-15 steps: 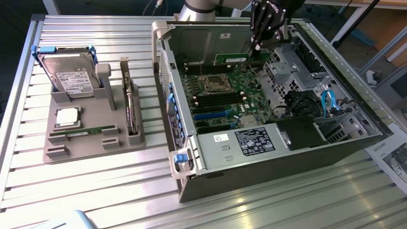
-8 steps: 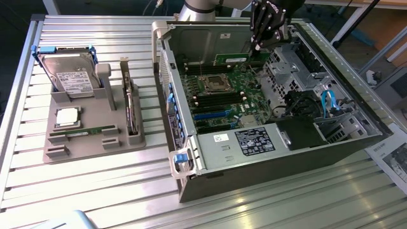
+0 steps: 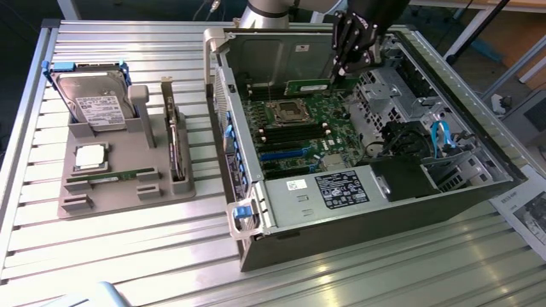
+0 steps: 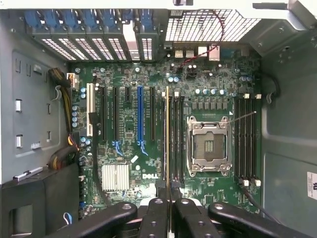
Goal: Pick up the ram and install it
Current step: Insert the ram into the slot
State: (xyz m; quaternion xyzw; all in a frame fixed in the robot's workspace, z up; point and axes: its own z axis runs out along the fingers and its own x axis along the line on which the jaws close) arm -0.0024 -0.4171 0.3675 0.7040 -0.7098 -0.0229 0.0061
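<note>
My gripper (image 3: 343,78) hangs inside the open computer case (image 3: 341,220), shut on the ram (image 3: 311,85), a narrow green stick held level above the motherboard (image 3: 298,137). In the wrist view the ram (image 4: 167,134) appears edge-on as a thin line running out from between my gripper (image 4: 168,201) and its dark fingers (image 4: 157,218). It lines up over the black memory slots (image 4: 176,139) just beside the silver processor socket (image 4: 208,146), and it looks still above them rather than seated.
More memory slots (image 4: 246,141) lie on the socket's other side, with blue and black expansion slots (image 4: 140,116) nearby. On the exterior view's left, a grey holder (image 3: 128,185) carries a hard drive (image 3: 96,102), a square chip (image 3: 89,157) and an upright card (image 3: 175,150).
</note>
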